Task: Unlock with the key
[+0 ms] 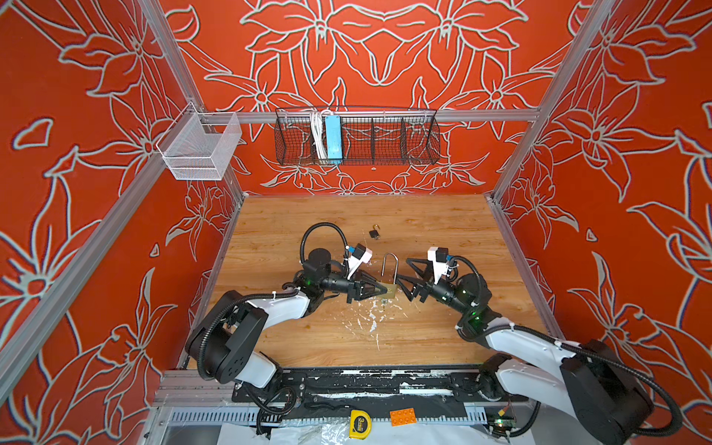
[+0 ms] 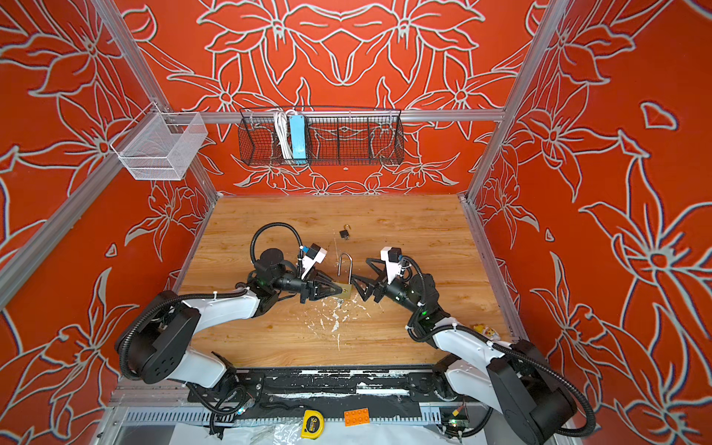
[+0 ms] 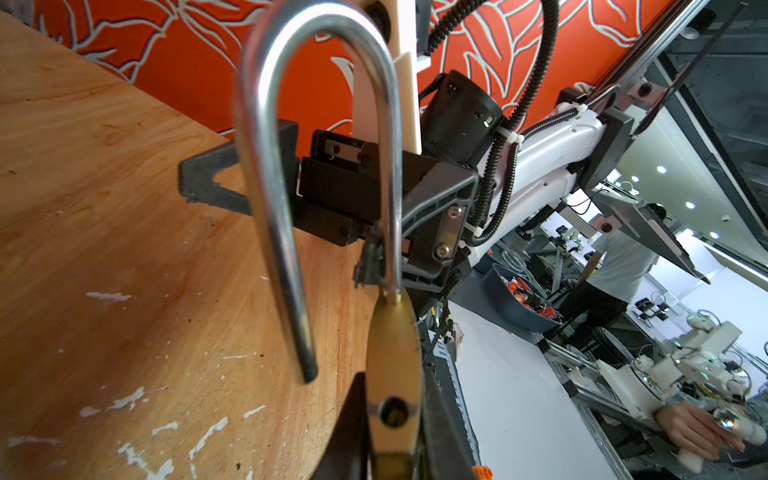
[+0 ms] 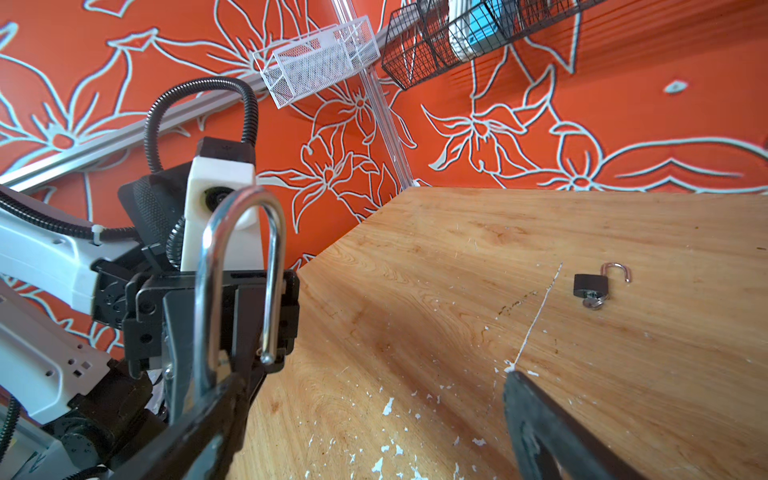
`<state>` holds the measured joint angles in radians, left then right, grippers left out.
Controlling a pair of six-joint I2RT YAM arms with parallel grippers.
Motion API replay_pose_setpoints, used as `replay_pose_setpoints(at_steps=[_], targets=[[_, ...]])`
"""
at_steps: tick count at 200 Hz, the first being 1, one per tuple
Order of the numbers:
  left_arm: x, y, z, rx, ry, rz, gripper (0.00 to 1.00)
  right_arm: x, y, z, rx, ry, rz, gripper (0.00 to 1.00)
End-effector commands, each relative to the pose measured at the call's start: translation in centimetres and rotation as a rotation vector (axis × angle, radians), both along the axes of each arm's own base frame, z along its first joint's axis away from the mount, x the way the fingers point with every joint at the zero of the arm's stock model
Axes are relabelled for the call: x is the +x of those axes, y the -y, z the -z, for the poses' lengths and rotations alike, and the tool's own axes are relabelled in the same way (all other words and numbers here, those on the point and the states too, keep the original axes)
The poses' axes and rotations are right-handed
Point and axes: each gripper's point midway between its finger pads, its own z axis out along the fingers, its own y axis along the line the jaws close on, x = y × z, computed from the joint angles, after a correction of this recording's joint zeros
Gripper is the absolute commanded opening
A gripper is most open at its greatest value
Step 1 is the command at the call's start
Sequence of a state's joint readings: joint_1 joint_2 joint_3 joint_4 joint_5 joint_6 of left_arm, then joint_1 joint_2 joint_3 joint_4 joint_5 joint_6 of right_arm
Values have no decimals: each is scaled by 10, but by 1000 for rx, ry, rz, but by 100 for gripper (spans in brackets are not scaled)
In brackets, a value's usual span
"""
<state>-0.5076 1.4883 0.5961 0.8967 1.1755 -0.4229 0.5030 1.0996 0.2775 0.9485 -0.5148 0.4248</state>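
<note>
A brass padlock (image 1: 390, 291) (image 2: 345, 292) with a long steel shackle (image 3: 266, 174) is held upright in the air above mid table. My left gripper (image 1: 379, 289) (image 3: 392, 440) is shut on its body (image 3: 392, 353). The shackle's free end (image 4: 268, 356) hangs out of its hole. Just right of the padlock, my right gripper (image 1: 403, 269) (image 4: 374, 395) is open and empty, one finger close against the shackle's foot. A small silvery piece (image 1: 384, 302) shows under the body; I cannot tell whether it is the key.
A small black padlock (image 1: 374, 233) (image 4: 588, 284), open with a key in it, lies farther back on the wooden table (image 1: 443, 231). A black wire basket (image 1: 356, 138) and a white one (image 1: 200, 148) hang on the walls. A tape measure (image 1: 360, 424) and orange brick (image 1: 403, 417) lie off the front edge.
</note>
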Motion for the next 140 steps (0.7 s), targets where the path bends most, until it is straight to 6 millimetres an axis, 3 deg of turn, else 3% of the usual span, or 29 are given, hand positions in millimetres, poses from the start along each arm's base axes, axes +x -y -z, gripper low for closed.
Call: replay_pose_setpoints(at_steps=[1, 39, 140], targets=[[-11, 8, -20, -45, 98, 87, 0, -4, -3, -12, 19, 33, -37, 98], [-21, 15, -22, -45, 87, 152, 0, -14, -9, -20, 39, 57, -101, 98], [-21, 15, -18, -18, 107, 143, 0, -29, -10, -29, 51, 107, -164, 98]])
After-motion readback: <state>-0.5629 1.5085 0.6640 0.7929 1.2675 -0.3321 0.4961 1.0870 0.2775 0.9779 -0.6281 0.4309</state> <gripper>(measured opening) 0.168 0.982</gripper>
